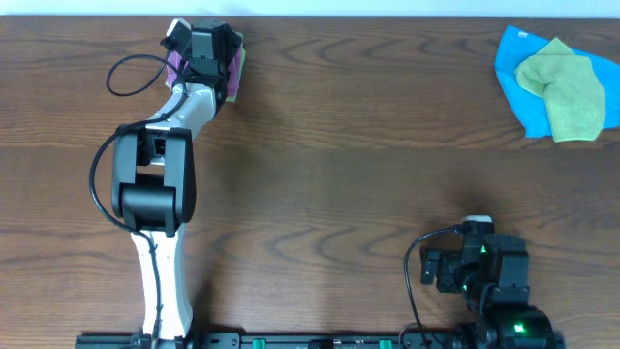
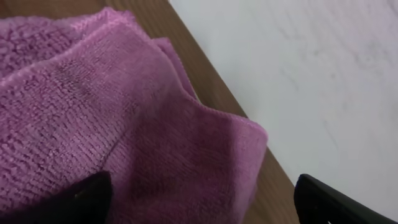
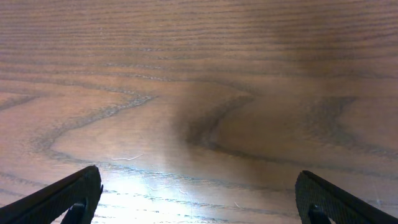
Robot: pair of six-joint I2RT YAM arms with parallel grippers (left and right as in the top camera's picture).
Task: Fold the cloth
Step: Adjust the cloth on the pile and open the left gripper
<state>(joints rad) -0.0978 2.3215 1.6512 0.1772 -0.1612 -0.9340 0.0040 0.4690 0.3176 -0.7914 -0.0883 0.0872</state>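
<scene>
A purple cloth (image 2: 106,118) lies folded at the far left edge of the table; in the overhead view it (image 1: 232,73) is mostly hidden under the left arm, with a green edge beside it. My left gripper (image 2: 202,199) is open, its fingers spread over the cloth's corner near the table's edge; in the overhead view the gripper (image 1: 205,47) hangs over the cloth. My right gripper (image 3: 199,199) is open and empty over bare wood, at the front right in the overhead view (image 1: 475,254).
A blue cloth (image 1: 518,102) with a green cloth (image 1: 567,87) on top lies at the far right. The table's far edge (image 2: 224,93) runs just beyond the purple cloth, with white floor past it.
</scene>
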